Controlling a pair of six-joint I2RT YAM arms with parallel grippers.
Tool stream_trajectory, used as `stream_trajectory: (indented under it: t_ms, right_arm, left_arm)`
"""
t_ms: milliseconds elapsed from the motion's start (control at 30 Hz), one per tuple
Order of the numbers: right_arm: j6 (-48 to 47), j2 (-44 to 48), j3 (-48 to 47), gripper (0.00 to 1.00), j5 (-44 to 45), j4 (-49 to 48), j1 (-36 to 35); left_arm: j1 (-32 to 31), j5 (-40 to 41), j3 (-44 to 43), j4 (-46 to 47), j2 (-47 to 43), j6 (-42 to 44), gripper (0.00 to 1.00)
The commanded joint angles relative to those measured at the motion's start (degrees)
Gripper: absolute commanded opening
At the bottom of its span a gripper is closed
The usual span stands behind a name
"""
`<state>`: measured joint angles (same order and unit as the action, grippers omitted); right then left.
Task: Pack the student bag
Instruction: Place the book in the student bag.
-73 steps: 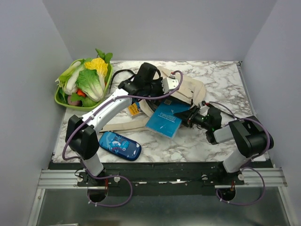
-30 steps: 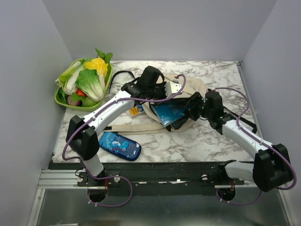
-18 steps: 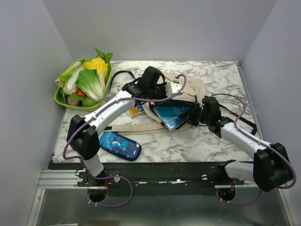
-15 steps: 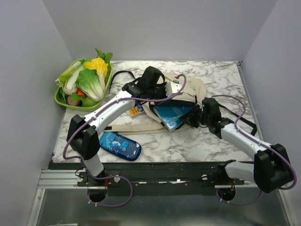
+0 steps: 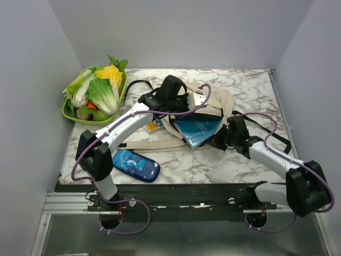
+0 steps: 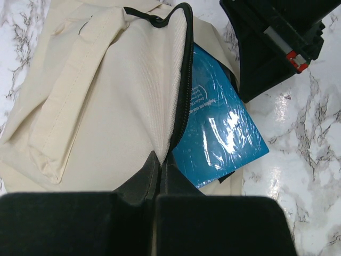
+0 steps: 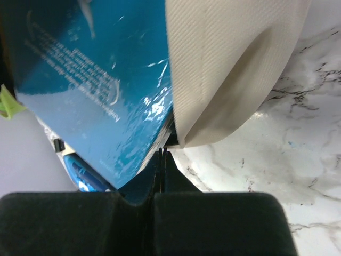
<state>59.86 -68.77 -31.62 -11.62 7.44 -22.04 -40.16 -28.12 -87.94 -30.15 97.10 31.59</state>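
Broadly, the marble table point(image 5: 240, 160) takes most of the top view, closed by grey walls point(image 5: 32, 80) on the left, the back and the right. On it, near the middle and a little toward the back, lies the student bag point(image 5: 219, 101), a soft beige cloth bag with black zipper trim; its long beige straps point(image 5: 144, 144) run toward the left front. In the back left corner stands a green basket point(image 5: 68, 113) full of vegetables point(image 5: 101, 90), well apart from the bag. A blue book point(image 5: 197, 129) in shiny wrap sits half inside the bag's mouth, with its near corner sticking out over the marble. A dark blue pencil case point(image 5: 136, 165) lies near the front edge on the left, beside the left arm's base. The left gripper point(image 6: 158, 176) is closed, pinching the zipper edge of the bag's upper flap and holding it up over the book. The right gripper point(image 7: 161, 157) has its jaws pressed together, the tips right where the book's lower edge meets the beige cloth; whether it grips either one I cannot tell. The left arm crosses above the straps and covers part of the bag. Bare marble shows at the back right and along the front right.
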Motion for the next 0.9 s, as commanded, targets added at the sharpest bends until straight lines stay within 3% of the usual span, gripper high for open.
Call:
stream_trajectory:
  t_ms: [0,267,567,767,867]
  right_arm:
    - [-1.8,-4.7,-3.4,0.01,2.7,0.9,-0.3]
    - [-1.8,-9.1,-9.5,0.01,8.3,1.2,-0.3]
    - [-2.3,-15.7,-24.6,0.01,17.5,6.2,-0.3]
    - [-2.5,-16.6,-22.3,0.01,16.2,5.0,-0.3]
    - [-2.8,-13.3,-17.8,0.01,14.1,2.8,-0.3]
  left_arm:
    - [-0.4,-3.0,-0.6,-0.6,-0.6,-1.1,0.0]
    - [-0.4,-3.3,-0.8,-0.7,-0.3,-1.4,0.0]
    - [-0.4,-3.4,-0.3,-0.9,-0.9,-1.4,0.0]
    - [-0.1,-2.2,0.3,-0.4,-0.7,-1.0,0.0]
    - [1.7,-1.6,-1.0,-1.4,0.8,-3.4,0.18]
